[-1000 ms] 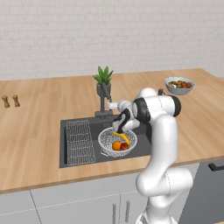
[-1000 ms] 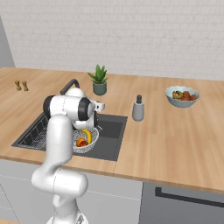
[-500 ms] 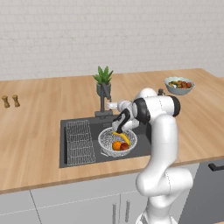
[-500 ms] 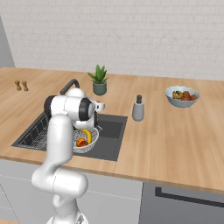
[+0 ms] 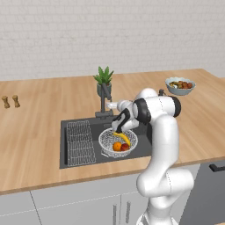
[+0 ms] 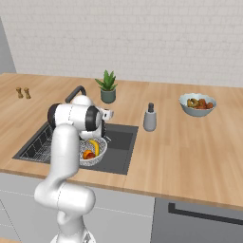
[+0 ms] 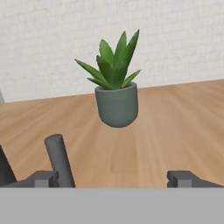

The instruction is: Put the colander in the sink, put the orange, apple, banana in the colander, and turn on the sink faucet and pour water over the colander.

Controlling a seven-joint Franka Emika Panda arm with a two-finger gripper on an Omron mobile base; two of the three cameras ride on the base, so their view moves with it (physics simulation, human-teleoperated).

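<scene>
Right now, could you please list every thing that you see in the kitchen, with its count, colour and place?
sink: one, dark grey, set in the counter
colander: one, silver mesh, in the sink
banana: one, yellow, in the colander
orange: one, orange, in the colander
apple: one, red, in the colander
wire rack: one, grey, in the sink beside the colander
sink faucet: one, dark grey, behind the sink
potted plant: one, green, behind the faucet
fruit bowl: one, pale blue, far on the counter
dispenser: one, grey, beside the sink
shakers: two, brown, counter's far end
fingers: two, dark, open, by the faucet
</scene>
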